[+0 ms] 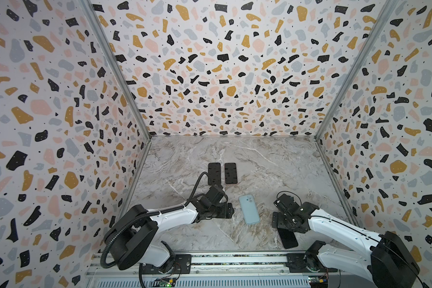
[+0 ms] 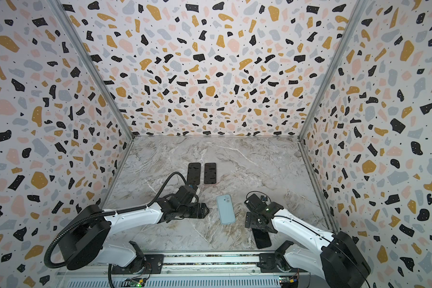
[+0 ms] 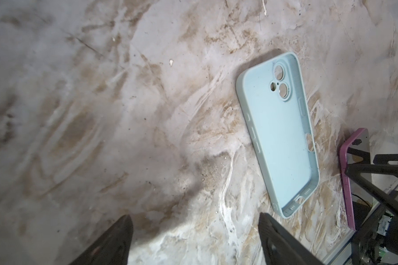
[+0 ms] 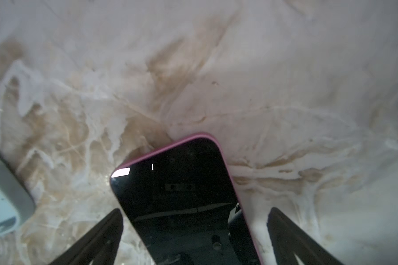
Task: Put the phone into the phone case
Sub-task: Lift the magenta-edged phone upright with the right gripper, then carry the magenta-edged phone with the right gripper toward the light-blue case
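Note:
The phone case is light blue and lies hollow side up in the middle of the marble table. In the left wrist view the case shows its camera holes. The phone has a black screen and a pink rim, and lies flat, screen up, to the right of the case. My right gripper is open and straddles the phone, with a finger on each side and gaps between. My left gripper is open and empty, just left of the case.
Two dark phone-shaped slabs lie side by side further back, behind the left arm. Patterned walls close the table on three sides. A metal rail runs along the front edge, close to the phone's near end.

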